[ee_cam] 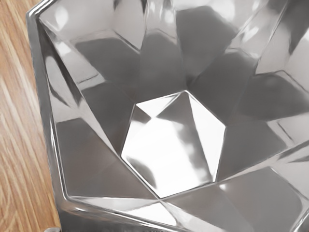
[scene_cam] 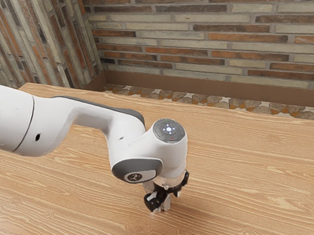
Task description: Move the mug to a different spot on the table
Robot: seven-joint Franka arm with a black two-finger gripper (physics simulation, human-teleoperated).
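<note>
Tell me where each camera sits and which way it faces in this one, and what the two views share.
Exterior view: raised at the table's side, looking down across the light wooden table toward the brick wall; the white arm comes in from the exterior view's left, with its black gripper down at the tabletop.
Wrist view: on the hand, facing straight down into the shiny faceted silver mug, with a strip of wood beside the mug.
Shared: the same wooden tabletop.

The mug (ee_cam: 96, 111) looks like polished, mirror-glossy metal; the table (scene_cam: 260, 163) is smooth, matt grained wood.
</note>
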